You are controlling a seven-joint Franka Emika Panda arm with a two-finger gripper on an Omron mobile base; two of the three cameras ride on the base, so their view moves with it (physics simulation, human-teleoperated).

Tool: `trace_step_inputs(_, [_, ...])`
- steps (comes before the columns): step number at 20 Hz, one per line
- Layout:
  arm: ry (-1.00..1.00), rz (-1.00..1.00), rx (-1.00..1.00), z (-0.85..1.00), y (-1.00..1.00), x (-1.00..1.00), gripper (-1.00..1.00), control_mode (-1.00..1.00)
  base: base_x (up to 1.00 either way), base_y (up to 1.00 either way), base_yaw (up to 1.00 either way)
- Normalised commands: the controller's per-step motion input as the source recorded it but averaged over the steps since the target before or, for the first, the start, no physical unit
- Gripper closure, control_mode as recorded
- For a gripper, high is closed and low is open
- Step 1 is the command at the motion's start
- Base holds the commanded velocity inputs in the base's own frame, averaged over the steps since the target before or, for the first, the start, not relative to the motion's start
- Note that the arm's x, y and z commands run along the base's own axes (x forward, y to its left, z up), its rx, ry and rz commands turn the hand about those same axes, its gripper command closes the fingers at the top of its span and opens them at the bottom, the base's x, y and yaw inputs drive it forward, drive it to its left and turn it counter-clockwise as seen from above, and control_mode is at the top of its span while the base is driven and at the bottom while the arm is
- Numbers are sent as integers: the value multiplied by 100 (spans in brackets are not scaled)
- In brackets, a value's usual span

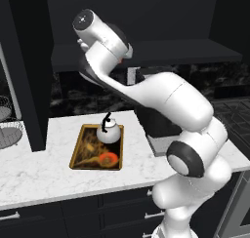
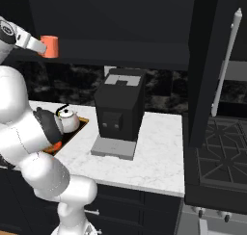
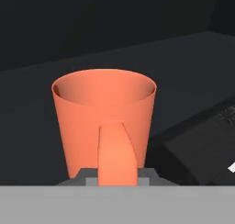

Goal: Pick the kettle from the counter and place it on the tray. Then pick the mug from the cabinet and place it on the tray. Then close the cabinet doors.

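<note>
Step 2 in hand: gripper at the mug, w/ handle dead ahead btwn the tips, mug upright off cabinet shelf. Clamped. Next: carry down to tray, well below, already holding kettle

We are finding no text, label, brand, number or sign that can be read in these pictures.
</note>
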Motion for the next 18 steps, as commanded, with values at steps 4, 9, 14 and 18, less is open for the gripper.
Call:
trace_step_inputs(4, [0, 14, 7, 0, -16, -100, 100, -100, 0, 0, 0])
trace_step_inputs(9, [-1, 21, 2, -11, -21, -100, 100, -100, 0, 0, 0])
trace_step_inputs(14, [-1, 30, 0, -30, -19, -100, 100, -100, 0, 0, 0])
trace_step_inputs(18, [-2, 33, 0, -50, -14, -96, 100, -100, 0, 0, 0])
